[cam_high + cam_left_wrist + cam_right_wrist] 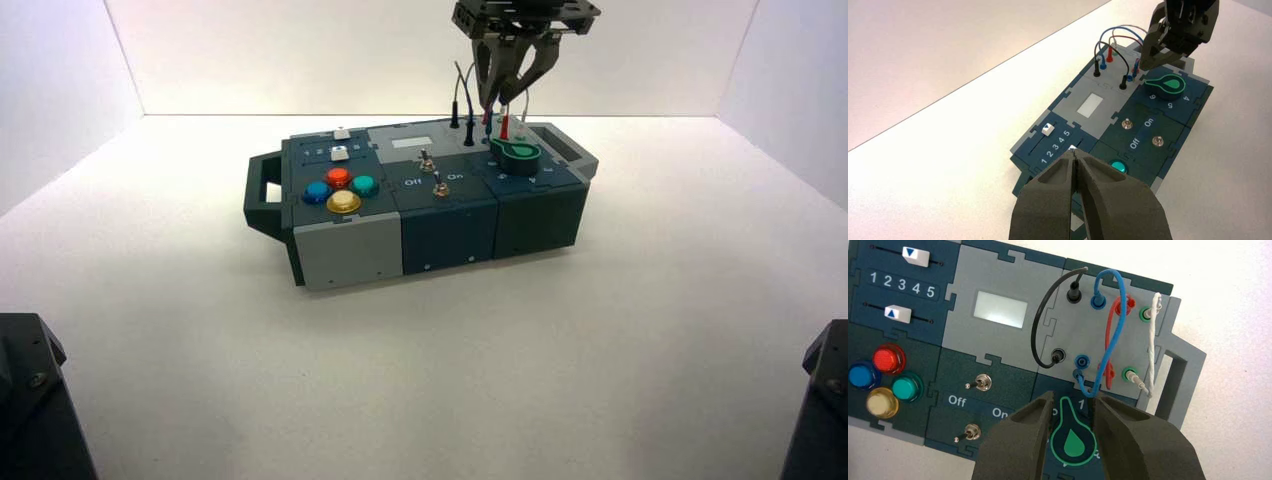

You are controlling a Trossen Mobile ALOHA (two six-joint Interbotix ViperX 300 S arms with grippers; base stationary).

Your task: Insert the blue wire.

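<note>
Blue wire (1118, 325), arched over the socket panel (1055, 282) at the right end of the box (448, 238): one plug sits in the blue socket (1098, 302) by the far edge; the loose plug (1078, 374) lies just beside the nearer blue socket (1082, 361), which is empty. The job looks half done (one end in, one to seat). The black wire (1035, 330), red wire (1108, 332) and white wire (1152, 340) each have both ends in sockets. Right gripper (1073, 396): above the green-marked knob (1073, 440), fingers wide apart, gripping nothing (the blue wire passes close by one fingertip). Left gripper (1074, 152): idle, off the box's left front, fingers together, nothing between them. Remaining, presumably: grasp the loose plug, straighten it, press it in.
</note>
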